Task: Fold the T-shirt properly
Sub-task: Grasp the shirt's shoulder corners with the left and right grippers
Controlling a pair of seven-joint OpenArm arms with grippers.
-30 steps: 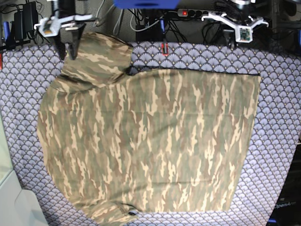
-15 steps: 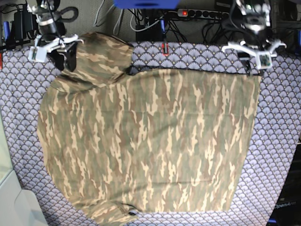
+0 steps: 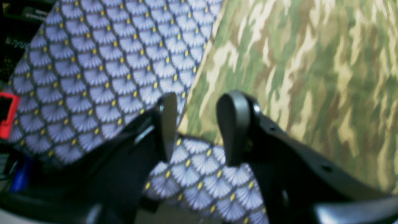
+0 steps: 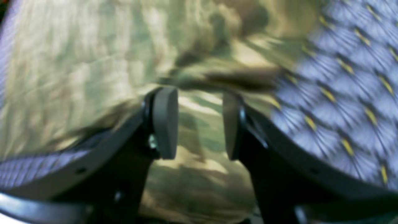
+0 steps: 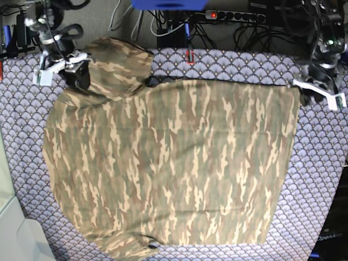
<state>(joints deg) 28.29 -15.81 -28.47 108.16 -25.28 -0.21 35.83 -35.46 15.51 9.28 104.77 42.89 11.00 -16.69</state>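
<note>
The camouflage T-shirt (image 5: 174, 163) lies spread flat on the purple scallop tablecloth (image 5: 228, 65), with one sleeve folded up at the far left. My right gripper (image 5: 76, 79) hovers well above that sleeve. In the blurred right wrist view it (image 4: 199, 123) is open, with the T-shirt (image 4: 77, 62) behind the gap. My left gripper (image 5: 307, 97) is at the shirt's far right corner. The left wrist view shows it (image 3: 199, 107) open, hovering well above the corner of the T-shirt (image 3: 311, 62) without pinching it.
A power strip (image 5: 234, 15) and tangled cables run behind the table's back edge. A small red clip (image 5: 190, 56) stands at the back centre. A white box (image 5: 22, 239) sits at the near left corner. Tablecloth (image 3: 93, 62) borders the shirt on the left and right.
Both arms came down from the back of the table: the left gripper swung out to the shirt's far right corner and opened, and the right gripper lowered a little above the folded sleeve.
</note>
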